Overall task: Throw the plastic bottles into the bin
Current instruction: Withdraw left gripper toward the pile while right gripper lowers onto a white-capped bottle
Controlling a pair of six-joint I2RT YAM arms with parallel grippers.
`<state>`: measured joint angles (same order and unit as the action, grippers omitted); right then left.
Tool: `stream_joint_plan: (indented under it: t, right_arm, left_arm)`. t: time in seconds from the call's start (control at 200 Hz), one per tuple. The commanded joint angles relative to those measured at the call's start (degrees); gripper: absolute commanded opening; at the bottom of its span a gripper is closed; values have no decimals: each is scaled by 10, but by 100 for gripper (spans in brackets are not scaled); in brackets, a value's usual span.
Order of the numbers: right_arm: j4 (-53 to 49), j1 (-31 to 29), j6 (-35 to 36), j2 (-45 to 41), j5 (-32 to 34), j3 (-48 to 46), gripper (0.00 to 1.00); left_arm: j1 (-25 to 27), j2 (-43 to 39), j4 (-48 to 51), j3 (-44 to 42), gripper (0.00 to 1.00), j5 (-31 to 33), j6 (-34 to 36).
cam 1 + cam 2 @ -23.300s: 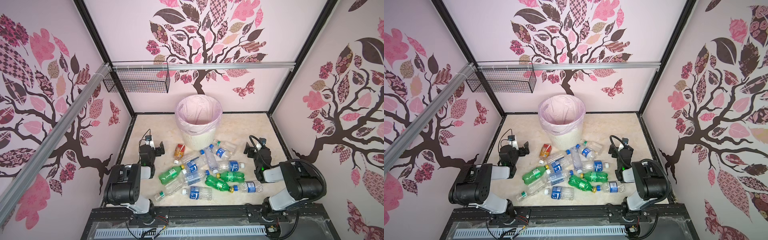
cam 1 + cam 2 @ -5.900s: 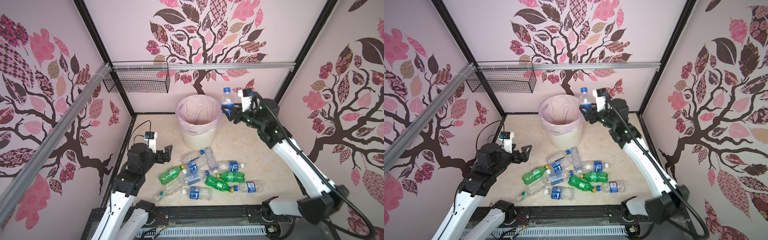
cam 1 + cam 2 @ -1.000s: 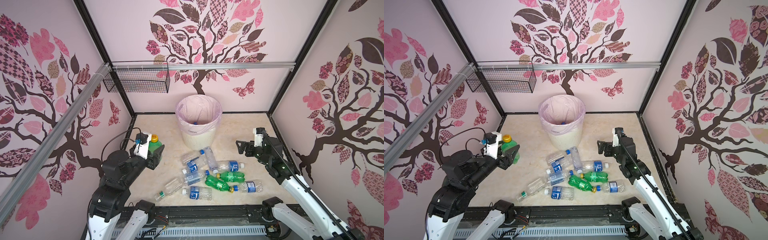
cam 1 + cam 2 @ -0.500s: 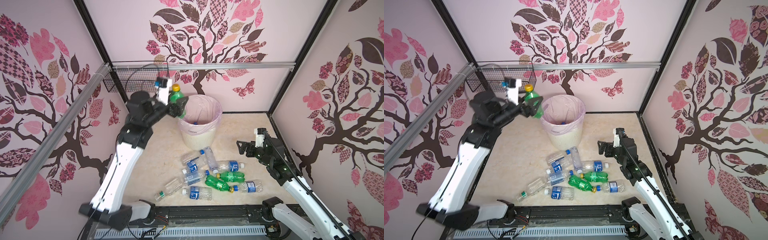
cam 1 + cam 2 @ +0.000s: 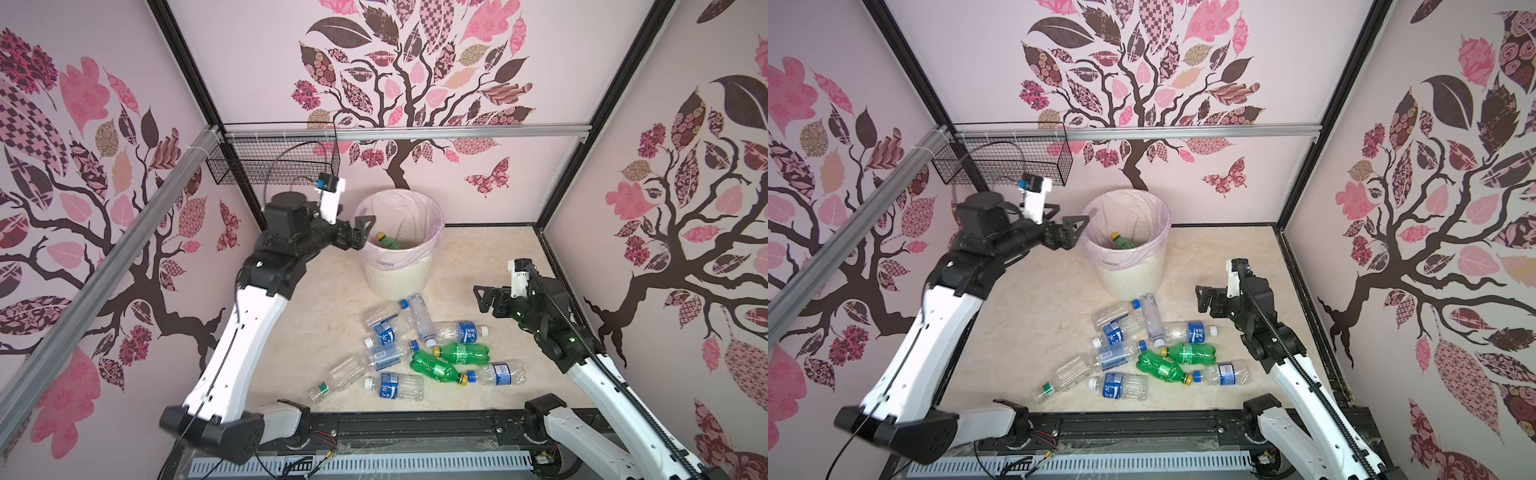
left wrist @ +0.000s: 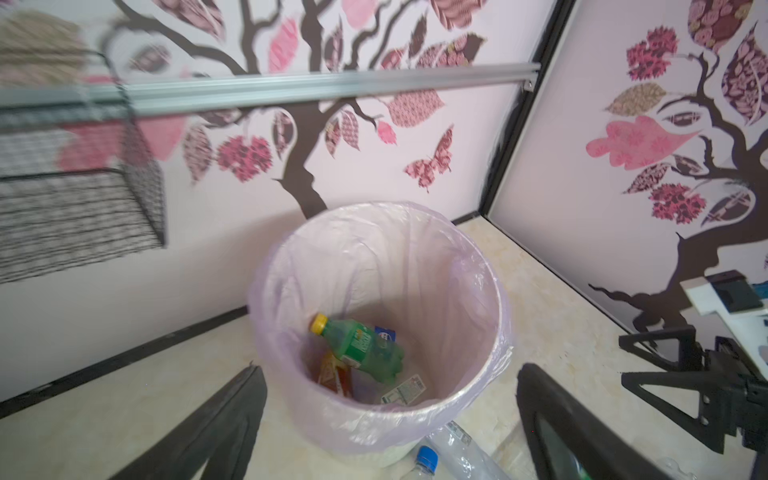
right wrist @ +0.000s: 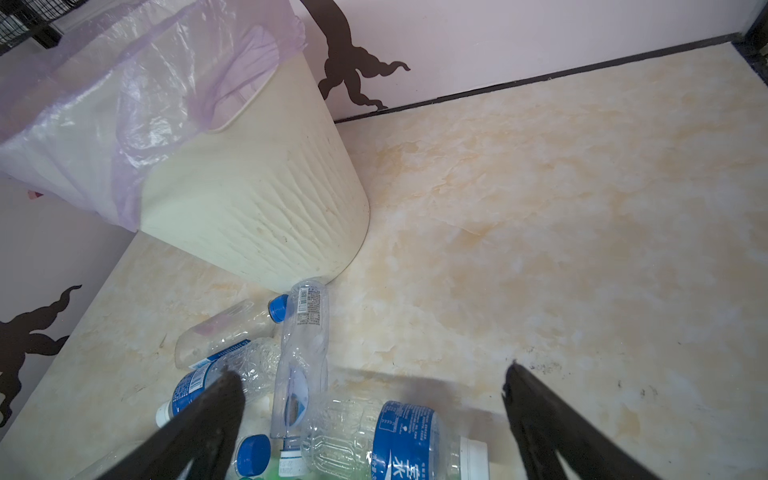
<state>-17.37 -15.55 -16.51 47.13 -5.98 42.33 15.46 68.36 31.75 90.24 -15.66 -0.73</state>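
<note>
The green bottle [image 6: 359, 347] that the left gripper [image 5: 360, 232] was carrying half a second ago is out of its grasp and lying in the bin [image 5: 397, 276]. Its yellow cap points up against the pink liner, and it rests on an orange-labelled bottle [image 6: 332, 374]. I see the left jaws spread wide and empty, just outside the bin's rim. So this drop is done.

Out from the bin, about ten plastic bottles [image 5: 395, 384] lie in a loose heap on the marbled floor [image 5: 307, 324], the nearest right at the bin's base. My right gripper [image 5: 482, 300] hovers by the heap's right edge, jaws apart, nothing between them.

The next pick looks like the right arm's: the white-capped bottle [image 7: 399, 440] sits almost under it. I judge it needs a descent and a squeeze across the body, minding the neighbours lying against it, while I bring the left arm back clear.
</note>
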Motion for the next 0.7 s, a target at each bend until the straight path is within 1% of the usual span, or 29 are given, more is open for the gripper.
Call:
stream_joint_plan:
  t: [0.0,0.15,0.26,0.385,0.555,0.69]
  right_arm:
    - [-38,3,3,13,-1,40,100]
    - [-94,3,5,42,10,52,100]
    - [-121,3,2,65,-2,61,97]
    - [-149,2,-11,97,-6,76,95]
    - [-179,-16,-50,121,-20,78,94]
    - [-194,-62,-107,121,25,64,95]
  left_arm:
    - [-2,-61,53,-60,98,46,36]
    - [-2,-143,111,-145,98,113,59]
    - [-2,-190,127,-207,98,141,39]
    - [-3,-233,118,-272,98,165,8]
    - [-2,-258,105,-323,98,186,2]
    - [-2,-260,99,-342,98,194,5]
